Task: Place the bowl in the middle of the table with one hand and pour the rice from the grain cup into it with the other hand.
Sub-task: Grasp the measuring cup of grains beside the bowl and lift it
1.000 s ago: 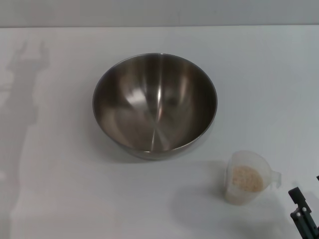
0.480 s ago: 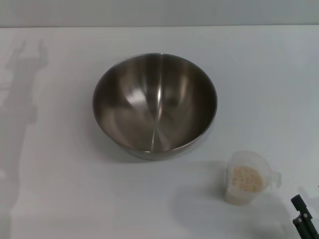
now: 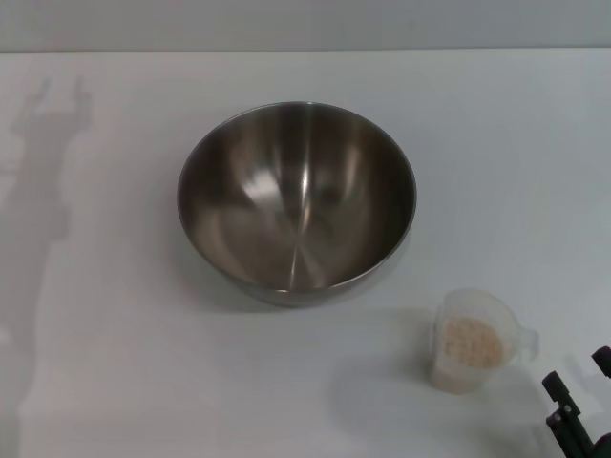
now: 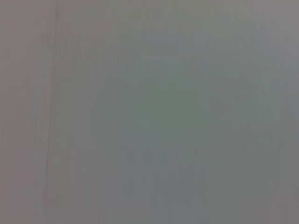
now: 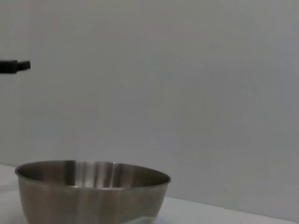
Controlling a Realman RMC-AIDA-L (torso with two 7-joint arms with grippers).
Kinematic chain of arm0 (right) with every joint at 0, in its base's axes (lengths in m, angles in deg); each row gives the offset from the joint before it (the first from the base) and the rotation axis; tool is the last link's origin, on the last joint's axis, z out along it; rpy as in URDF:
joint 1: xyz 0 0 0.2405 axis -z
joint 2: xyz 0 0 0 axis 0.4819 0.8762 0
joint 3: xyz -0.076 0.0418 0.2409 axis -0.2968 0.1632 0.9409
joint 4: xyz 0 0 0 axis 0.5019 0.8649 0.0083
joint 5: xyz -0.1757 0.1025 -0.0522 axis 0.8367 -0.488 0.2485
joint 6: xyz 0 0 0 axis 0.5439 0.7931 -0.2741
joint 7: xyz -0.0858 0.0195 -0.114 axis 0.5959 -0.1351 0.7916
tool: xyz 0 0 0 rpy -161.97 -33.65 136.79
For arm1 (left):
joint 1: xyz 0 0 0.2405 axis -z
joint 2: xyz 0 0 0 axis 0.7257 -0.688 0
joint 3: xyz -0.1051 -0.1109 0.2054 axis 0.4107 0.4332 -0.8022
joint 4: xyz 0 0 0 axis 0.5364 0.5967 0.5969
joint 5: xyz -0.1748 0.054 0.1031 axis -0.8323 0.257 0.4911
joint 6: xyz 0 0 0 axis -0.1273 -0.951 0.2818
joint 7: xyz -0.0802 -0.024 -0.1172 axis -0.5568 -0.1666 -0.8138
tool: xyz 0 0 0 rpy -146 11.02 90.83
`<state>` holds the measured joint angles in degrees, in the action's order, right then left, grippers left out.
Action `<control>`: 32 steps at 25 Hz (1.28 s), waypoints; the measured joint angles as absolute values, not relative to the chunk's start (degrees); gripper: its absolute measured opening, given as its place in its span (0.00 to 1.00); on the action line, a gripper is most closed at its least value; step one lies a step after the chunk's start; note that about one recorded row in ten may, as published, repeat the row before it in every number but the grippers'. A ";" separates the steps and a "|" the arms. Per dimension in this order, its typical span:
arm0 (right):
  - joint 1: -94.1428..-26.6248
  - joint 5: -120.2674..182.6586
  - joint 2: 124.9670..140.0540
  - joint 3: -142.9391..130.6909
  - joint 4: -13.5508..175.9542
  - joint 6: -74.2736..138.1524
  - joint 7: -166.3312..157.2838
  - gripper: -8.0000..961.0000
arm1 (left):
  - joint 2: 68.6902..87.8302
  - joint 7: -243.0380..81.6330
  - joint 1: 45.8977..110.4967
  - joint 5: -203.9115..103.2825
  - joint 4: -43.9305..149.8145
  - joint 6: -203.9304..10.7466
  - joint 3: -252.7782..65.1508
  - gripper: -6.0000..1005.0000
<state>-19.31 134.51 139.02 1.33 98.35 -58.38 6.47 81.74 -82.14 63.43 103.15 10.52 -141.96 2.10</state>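
One large round stainless-steel bowl (image 3: 296,202) stands upright and empty at the middle of the plain white matte table (image 3: 115,363). One small translucent plastic grain cup (image 3: 473,341), holding whitish-beige rice (image 3: 471,341), stands near and right of it, apart. One black right gripper (image 3: 573,420) shows at the near right corner, beside the cup without touching; its claw is part open.

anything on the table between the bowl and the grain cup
Nothing: in the head view only bare white table lies between the bowl and the grain cup, which stand apart.
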 joint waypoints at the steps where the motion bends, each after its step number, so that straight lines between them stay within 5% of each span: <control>1: -19.48 134.51 139.01 1.35 98.27 -57.87 6.46 0.55 | 81.74 -82.14 63.43 103.15 10.52 -141.96 2.10 0.43; 32: -23.70 133.11 139.07 1.45 96.90 -51.85 5.95 0.55 | 81.73 -82.40 61.53 103.16 10.46 -146.02 1.83 0.43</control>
